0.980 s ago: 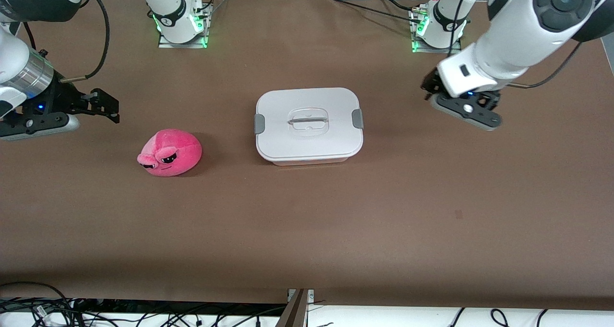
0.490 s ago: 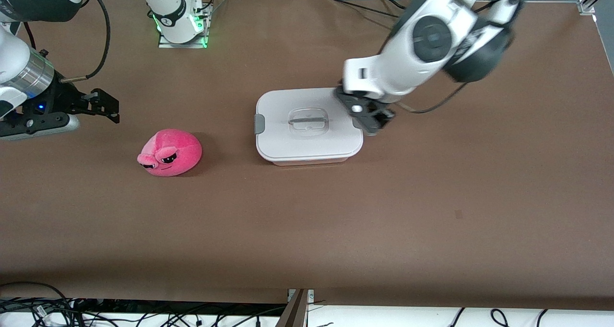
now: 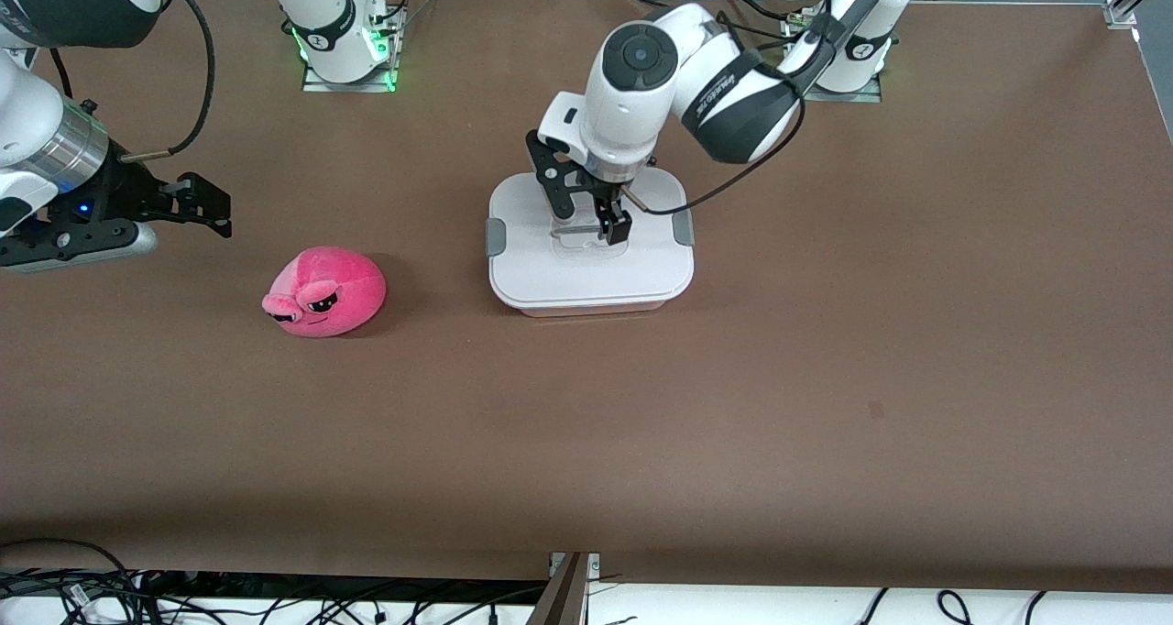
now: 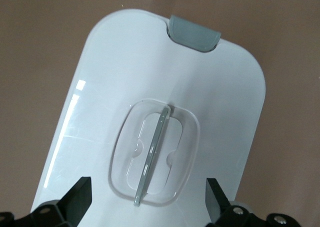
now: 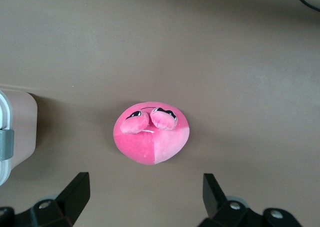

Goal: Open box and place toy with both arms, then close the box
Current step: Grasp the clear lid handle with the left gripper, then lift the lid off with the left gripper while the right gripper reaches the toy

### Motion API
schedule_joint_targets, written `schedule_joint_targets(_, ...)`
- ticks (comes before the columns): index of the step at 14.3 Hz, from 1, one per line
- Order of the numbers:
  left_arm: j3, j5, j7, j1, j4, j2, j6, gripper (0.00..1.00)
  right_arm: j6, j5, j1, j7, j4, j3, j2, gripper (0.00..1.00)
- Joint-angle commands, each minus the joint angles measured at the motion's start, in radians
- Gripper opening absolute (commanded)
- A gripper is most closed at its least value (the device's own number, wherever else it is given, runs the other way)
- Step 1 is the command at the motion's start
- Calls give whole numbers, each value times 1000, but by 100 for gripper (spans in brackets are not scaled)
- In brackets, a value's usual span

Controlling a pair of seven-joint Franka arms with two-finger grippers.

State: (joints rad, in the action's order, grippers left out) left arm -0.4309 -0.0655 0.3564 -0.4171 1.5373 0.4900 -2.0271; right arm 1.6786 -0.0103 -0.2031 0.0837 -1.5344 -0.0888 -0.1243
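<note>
Brown tabletop (image 3: 825, 378) carried the shut box (image 3: 590, 277) mid-table, with the toy (image 3: 324, 292) toward the right arm's end. Fingers spread, the left gripper (image 3: 588, 214) hovered over the lid handle (image 4: 152, 154). Also spread-fingered, the right gripper (image 3: 197, 205) waited near the toy.

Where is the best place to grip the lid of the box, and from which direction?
Grip the thin grey bar across the lid's clear recessed centre handle, coming straight down. It stands clear of the recess, so fingers fit either side. The open left gripper already hangs over it.
</note>
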Motion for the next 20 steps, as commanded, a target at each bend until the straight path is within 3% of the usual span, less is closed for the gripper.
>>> schedule_joint_targets(1, 3, -31, 42, -12, -34, 77, -27, 100, -5, -3, -2, -1, 22, 1, -14, 100)
schedule_joint_targets(3, 4, -31, 56, -26, -31, 79, -31, 100, -5, -3, -3, -1, 20, 1, -14, 100)
schedule_joint_targets(4, 3, -30, 97, -26, -31, 82, -33, 62, -5, -3, -1, -2, 22, 1, -14, 100)
schedule_joint_targets(5, 3, -30, 101, -26, -31, 84, -33, 42, -5, -3, -1, -1, 22, 1, -14, 100)
schedule_joint_targets(7, 5, -31, 108, -28, -31, 94, -33, 17, -5, -3, -2, -4, 20, 1, -14, 100)
schedule_joint_targets(9, 5, -31, 110, -28, -31, 107, -33, 0, -5, -2, -1, -4, 22, 1, -14, 100)
schedule_joint_targets(13, -3, -30, 114, -28, -34, 79, -19, 0, -5, -2, 1, -4, 22, 1, -14, 100)
schedule_joint_targets(15, -43, -25, 111, -14, -40, 47, 2, 0, -5, 0, 4, 1, 20, 1, -17, 100)
schedule_joint_targets(18, -51, -16, 111, -11, -57, -10, 16, 0, 47, -11, -16, -4, 14, 4, -77, 100)
schedule_joint_targets(20, -54, -11, 114, 17, -59, -53, 94, 0, 35, -17, -33, 5, 11, 4, -77, 100)
